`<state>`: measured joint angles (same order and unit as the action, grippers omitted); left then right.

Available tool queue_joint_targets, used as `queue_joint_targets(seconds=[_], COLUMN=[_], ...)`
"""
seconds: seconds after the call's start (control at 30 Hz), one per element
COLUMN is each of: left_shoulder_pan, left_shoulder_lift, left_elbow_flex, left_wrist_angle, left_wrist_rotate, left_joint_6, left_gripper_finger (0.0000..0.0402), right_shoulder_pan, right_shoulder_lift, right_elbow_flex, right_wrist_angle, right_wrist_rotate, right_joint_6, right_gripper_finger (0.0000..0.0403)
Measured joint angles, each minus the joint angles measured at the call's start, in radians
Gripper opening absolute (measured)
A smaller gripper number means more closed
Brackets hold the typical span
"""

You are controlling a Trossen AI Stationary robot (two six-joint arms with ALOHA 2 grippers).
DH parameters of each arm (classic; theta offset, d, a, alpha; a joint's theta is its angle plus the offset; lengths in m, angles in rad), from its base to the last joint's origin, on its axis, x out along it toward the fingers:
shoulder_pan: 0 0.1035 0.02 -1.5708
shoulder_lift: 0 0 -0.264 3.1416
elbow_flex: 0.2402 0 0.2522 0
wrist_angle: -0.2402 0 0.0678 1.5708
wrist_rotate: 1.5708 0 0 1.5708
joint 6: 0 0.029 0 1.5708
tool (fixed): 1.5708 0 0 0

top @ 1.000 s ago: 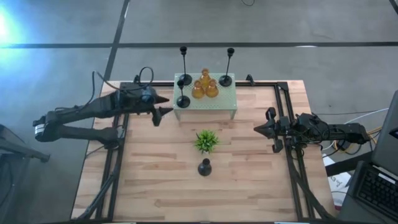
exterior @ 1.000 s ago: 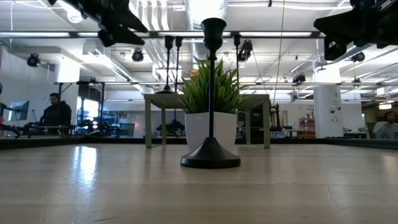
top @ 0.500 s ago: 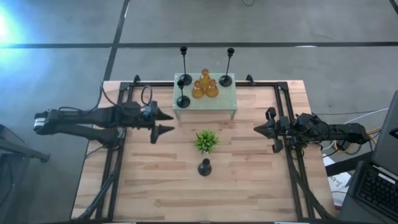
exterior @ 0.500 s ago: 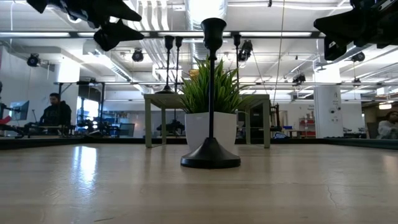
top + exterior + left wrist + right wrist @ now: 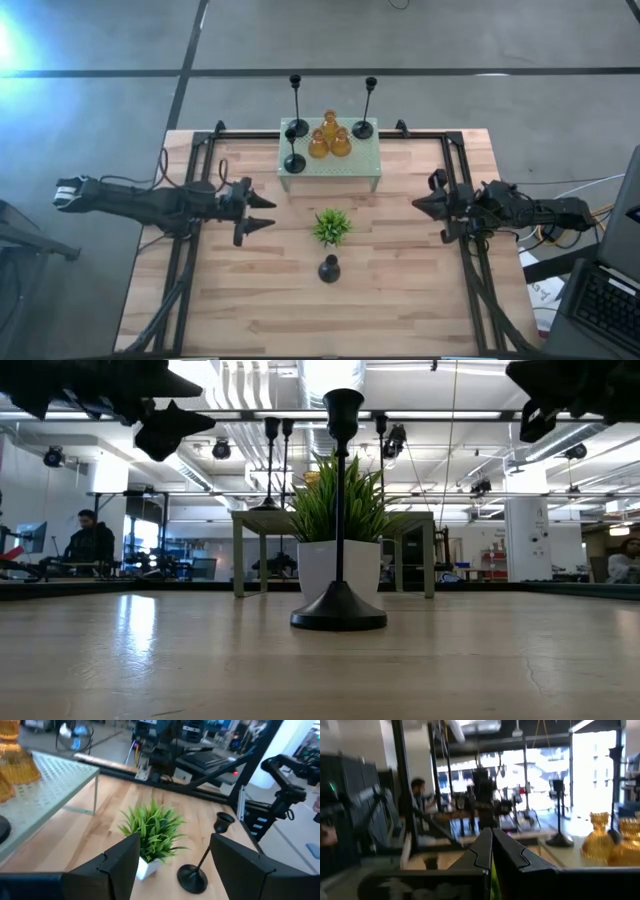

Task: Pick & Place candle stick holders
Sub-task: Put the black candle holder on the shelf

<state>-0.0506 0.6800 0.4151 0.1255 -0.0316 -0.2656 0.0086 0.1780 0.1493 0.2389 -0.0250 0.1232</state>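
Left gripper (image 5: 262, 211): spread, empty, hovering left of the plant (image 5: 331, 226) | right gripper (image 5: 424, 205): pressed together, waiting at right | lone black candle holder (image 5: 329, 269) stands near side of plant; others sit on far green stand (image 5: 352, 171) | risk: plant just beside it, a wide approach could knock either over.

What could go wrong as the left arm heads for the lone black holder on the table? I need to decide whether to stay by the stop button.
The left gripper, open, sits beside the plant, and the black candle holder stands right next to that plant. A sweep in could knock the plant over. The holder has a thin stem on a small round base, so a glancing touch may tip it. The right gripper waits at the table's right side.
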Motion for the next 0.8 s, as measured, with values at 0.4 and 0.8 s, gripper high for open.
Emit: queue_joint_targets(seconds=[0.4, 0.8], left_shoulder_pan=[0.000, 0.001], left_shoulder_lift=[-0.087, -0.097], left_elbow_flex=[-0.208, -0.243], left_wrist_angle=[0.325, 0.270], left_wrist_rotate=[-0.004, -0.255], left_joint_6=[0.099, 0.269], left_gripper_finger=[0.0245, 0.0245], right_shoulder_pan=[0.000, 0.000], right_shoulder_lift=[0.107, 0.305], right_elbow_flex=[0.004, 0.008], right_wrist_angle=[0.132, 0.224], right_wrist_rotate=[0.000, 0.002], right_joint_6=[0.013, 0.047], right_gripper_finger=[0.0008, 0.0008])
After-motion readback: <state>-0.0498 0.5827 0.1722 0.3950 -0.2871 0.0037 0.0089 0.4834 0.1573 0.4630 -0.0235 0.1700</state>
